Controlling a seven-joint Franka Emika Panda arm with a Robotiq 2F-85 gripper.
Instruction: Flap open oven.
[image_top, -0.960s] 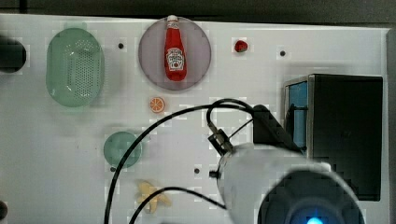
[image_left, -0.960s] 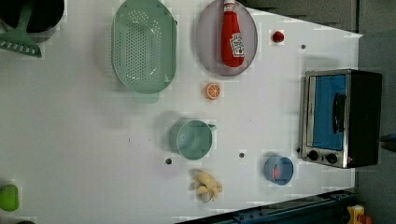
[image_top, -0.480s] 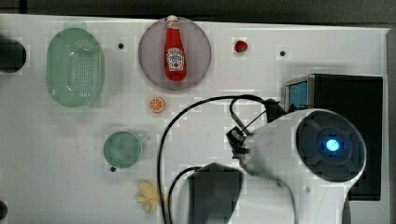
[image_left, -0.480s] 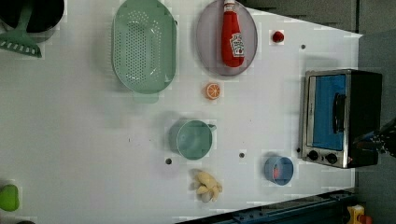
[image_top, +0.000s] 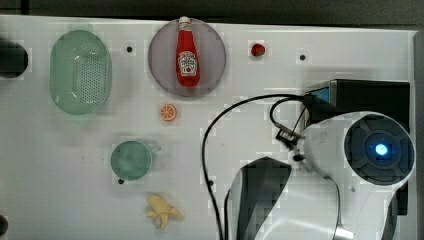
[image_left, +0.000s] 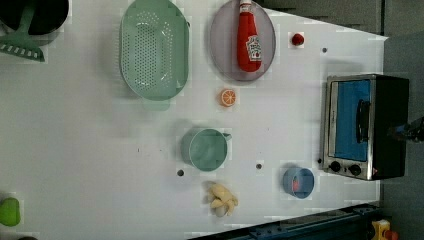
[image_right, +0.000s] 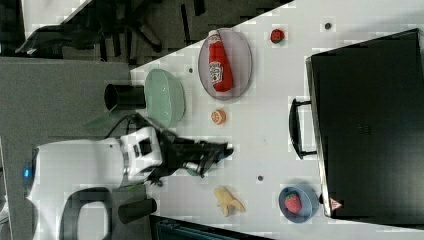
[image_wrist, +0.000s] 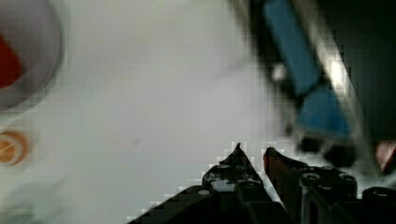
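Item: oven (image_left: 367, 125), black box with silver front frame, blue door and dark bar handle (image_left: 362, 120); stands at the left view's right end of the white surface (image_left: 75, 125), close to that edge, door shut and facing the open middle. Change noted: over the last second the arm (image_top: 350, 150) has swung across in the top view and now overlies most of the oven's front, and a dark part of it has entered at the left view's right edge beside the oven; the door itself has not moved. Judgement: approach under way, opening not yet begun. Claw (image_wrist: 252, 151): fingers drawn close together, gripping nothing; in the right view it (image_right: 220, 150) points toward the handle with bare surface between them. Clearances: the strip in front of the door is bare in the left view, so the flap should have room to drop. Nearest neighbour: blue bowl (image_left: 298, 182) holding a strawberry, just off the knob end, the likeliest thing to be clipped. Farther out: green cup (image_left: 206, 149), orange slice (image_left: 228, 97), ketchup bottle (image_left: 249, 37) on its plate, all well apart. Cable (image_top: 240, 115) loops beside the arm.
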